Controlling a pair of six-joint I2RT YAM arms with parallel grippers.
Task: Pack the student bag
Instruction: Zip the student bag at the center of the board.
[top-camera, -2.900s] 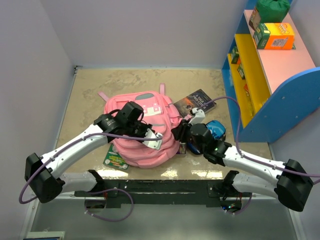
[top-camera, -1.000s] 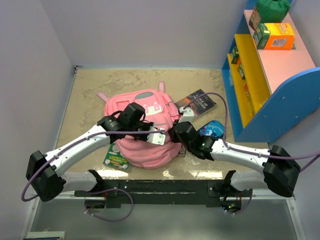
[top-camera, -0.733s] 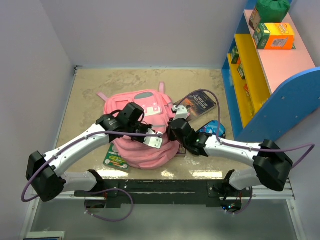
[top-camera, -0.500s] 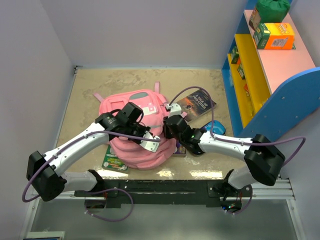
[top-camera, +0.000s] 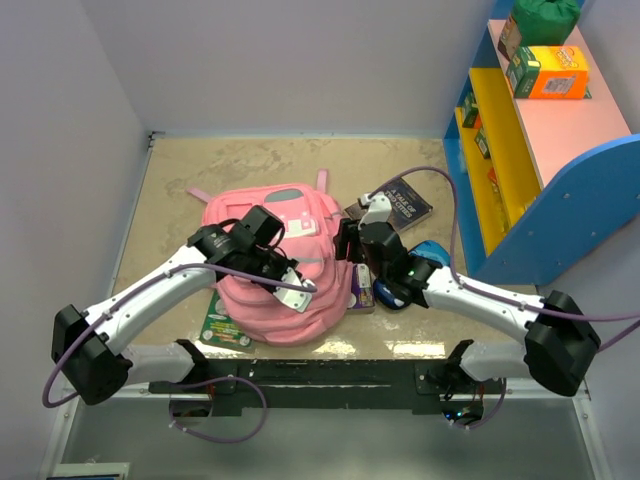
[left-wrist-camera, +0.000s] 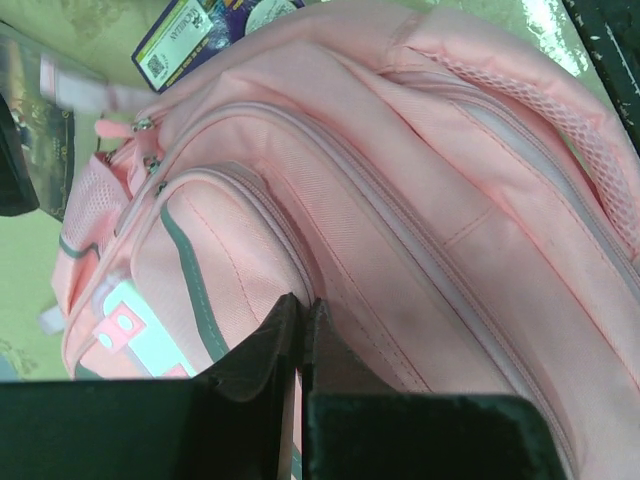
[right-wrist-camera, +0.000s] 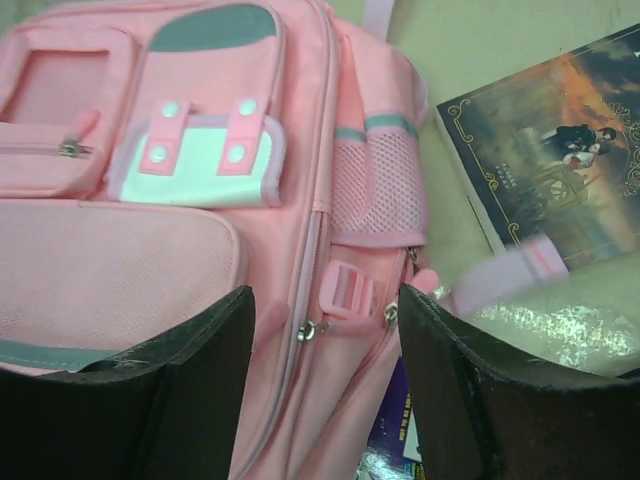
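The student bag (top-camera: 285, 265), pink with grey trim and a white label (right-wrist-camera: 195, 160), lies front-up in the middle of the table. My left gripper (top-camera: 292, 285) rests on its near half, shut with a fold of pink fabric (left-wrist-camera: 330, 250) pinched at its tips (left-wrist-camera: 303, 305). At the bag's right side my right gripper (top-camera: 348, 243) hovers open. In the right wrist view its fingers (right-wrist-camera: 325, 310) straddle a pink buckle (right-wrist-camera: 347, 290) and two zip pulls without touching them.
A dark book (top-camera: 400, 205) lies right of the bag, with a blue pencil case (top-camera: 428, 255) nearer me. A purple packet (top-camera: 362, 290) and a green packet (top-camera: 225, 322) stick out from under the bag. A blue and yellow shelf (top-camera: 530, 150) stands at the right.
My right gripper has opened wider and drawn back to the bag's right side. The bag has shifted a little left. My left gripper stays shut on the fabric.
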